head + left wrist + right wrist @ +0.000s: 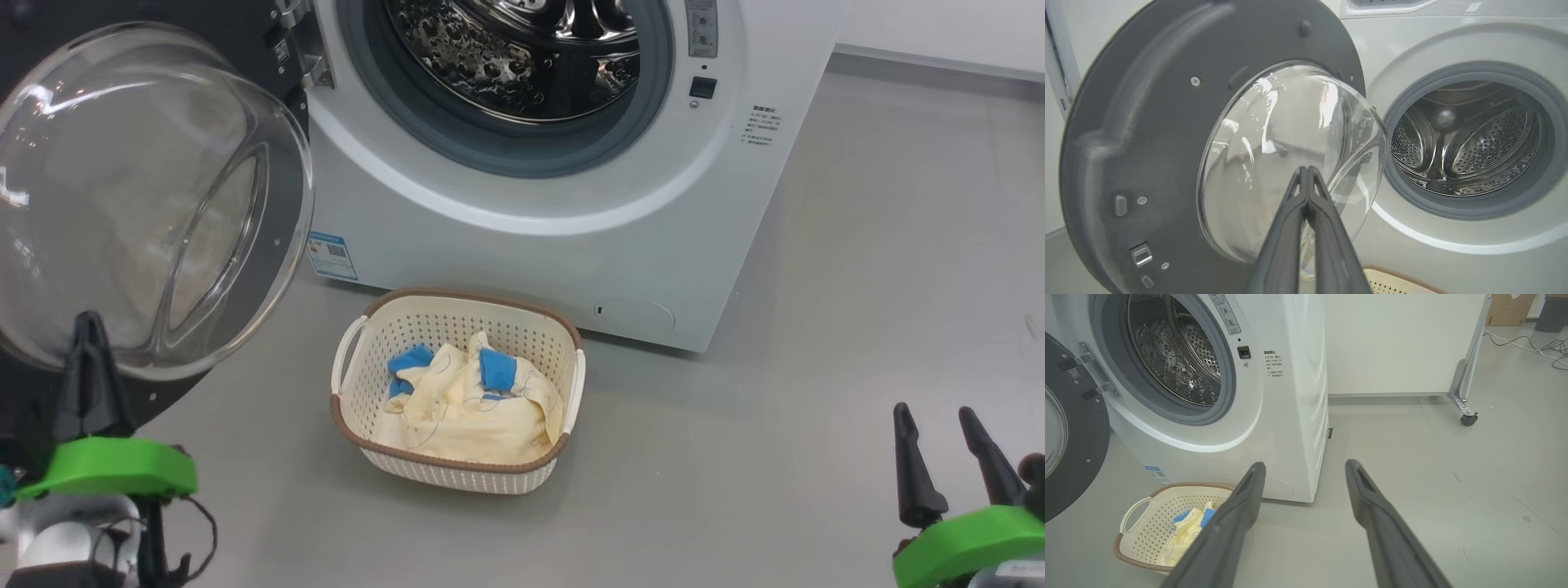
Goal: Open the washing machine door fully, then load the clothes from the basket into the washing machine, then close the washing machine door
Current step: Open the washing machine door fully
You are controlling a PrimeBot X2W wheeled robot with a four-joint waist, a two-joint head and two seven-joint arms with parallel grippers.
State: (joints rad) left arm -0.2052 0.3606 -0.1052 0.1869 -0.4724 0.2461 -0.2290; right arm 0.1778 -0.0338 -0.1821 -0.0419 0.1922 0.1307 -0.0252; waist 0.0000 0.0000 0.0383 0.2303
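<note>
Evidently the washing machine door (1147,143) stands wide, so any last push should press its glass gently to the hinge stop, clear of the basket (457,478) of clothes (465,400) on the floor at the washing machine's (531,245) front. The left gripper (1307,168) is clenched and empty, its tips at the glass and perhaps touching it. The right gripper (1305,465) is spread and holds nothing.

Right gripper (1305,464) gapes, seemingly above the floor (1412,477), well to the right of the basket (1137,535) holding clothes (1186,535).
</note>
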